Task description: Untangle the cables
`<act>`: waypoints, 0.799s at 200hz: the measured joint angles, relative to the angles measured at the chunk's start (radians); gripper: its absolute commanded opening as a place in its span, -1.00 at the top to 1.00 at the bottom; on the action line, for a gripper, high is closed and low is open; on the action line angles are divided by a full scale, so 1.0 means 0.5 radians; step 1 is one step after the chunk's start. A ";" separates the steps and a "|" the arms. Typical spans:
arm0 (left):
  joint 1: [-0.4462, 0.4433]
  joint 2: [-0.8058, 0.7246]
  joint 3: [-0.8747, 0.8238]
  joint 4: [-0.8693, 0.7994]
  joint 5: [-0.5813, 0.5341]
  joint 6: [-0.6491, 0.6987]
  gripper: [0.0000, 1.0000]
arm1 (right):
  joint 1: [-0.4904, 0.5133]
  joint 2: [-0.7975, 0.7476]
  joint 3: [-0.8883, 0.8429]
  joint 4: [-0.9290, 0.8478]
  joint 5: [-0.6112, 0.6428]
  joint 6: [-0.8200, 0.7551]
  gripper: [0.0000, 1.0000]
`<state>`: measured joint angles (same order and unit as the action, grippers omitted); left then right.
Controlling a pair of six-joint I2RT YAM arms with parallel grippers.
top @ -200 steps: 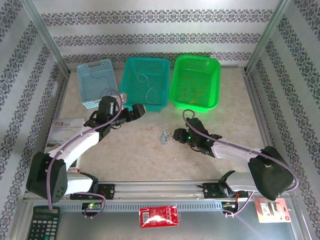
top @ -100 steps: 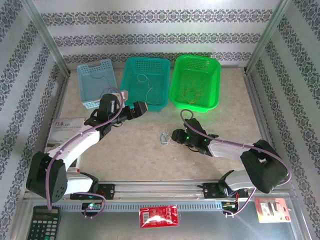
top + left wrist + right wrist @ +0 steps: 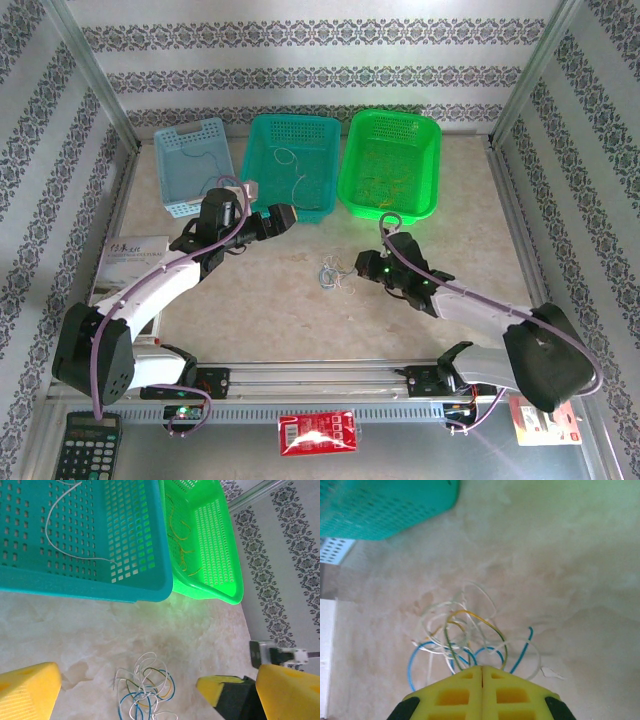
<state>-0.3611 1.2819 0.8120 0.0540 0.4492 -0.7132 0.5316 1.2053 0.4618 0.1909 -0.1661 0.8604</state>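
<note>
The cables (image 3: 335,274) lie as a small tangle of thin blue, yellow and white strands on the marble table, in front of the teal basket. My right gripper (image 3: 366,268) sits at the tangle's right edge. In the right wrist view its yellow fingers meet flat at the tip (image 3: 481,669), shut on strands of the cables (image 3: 465,630) that run in under them. My left gripper (image 3: 285,215) hovers open near the teal basket's front corner. From the left wrist the cables (image 3: 145,685) lie between its wide-apart fingers (image 3: 157,669), untouched, with the right gripper (image 3: 212,689) beside them.
Three baskets stand along the back: light blue (image 3: 195,165), teal (image 3: 290,165) holding a white wire (image 3: 65,535), green (image 3: 392,160) holding yellow wires (image 3: 182,545). A booklet (image 3: 130,262), a calculator (image 3: 85,445) and a red packet (image 3: 318,433) lie near the front.
My right gripper has closed at the tangle's edge and risen slightly. The left arm has barely moved.
</note>
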 measured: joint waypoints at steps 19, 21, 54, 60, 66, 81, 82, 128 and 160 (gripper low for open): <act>0.000 0.000 0.001 0.000 -0.003 0.000 -1.00 | -0.030 -0.032 0.000 -0.014 -0.008 -0.004 0.26; 0.000 0.000 0.001 0.000 -0.003 0.000 -1.00 | -0.031 -0.031 0.000 -0.015 -0.010 -0.012 0.24; -0.008 0.000 0.001 0.000 -0.005 0.000 -1.00 | -0.037 0.033 -0.014 -0.034 -0.027 0.022 0.21; -0.011 0.000 0.002 0.000 -0.005 0.000 -1.00 | -0.037 0.056 -0.014 -0.034 -0.034 0.035 0.20; -0.013 0.000 0.003 0.000 -0.004 0.000 -1.00 | -0.037 0.082 -0.014 -0.032 -0.040 0.049 0.20; -0.013 0.000 0.008 0.002 -0.010 0.000 -1.00 | -0.037 0.153 -0.014 -0.028 -0.057 0.066 0.20; -0.013 0.000 0.009 0.002 -0.011 0.000 -1.00 | -0.037 0.157 -0.013 -0.029 -0.058 0.066 0.20; -0.013 0.000 0.019 0.008 -0.013 0.000 -1.00 | 0.020 0.372 0.020 -0.021 -0.117 0.109 0.23; -0.013 0.000 0.020 0.012 -0.018 0.000 -1.00 | 0.043 0.444 0.065 0.018 -0.140 0.121 0.60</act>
<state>-0.3676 1.2819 0.8219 0.0601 0.4400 -0.7132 0.5529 1.4273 0.4942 0.1997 -0.2363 0.9211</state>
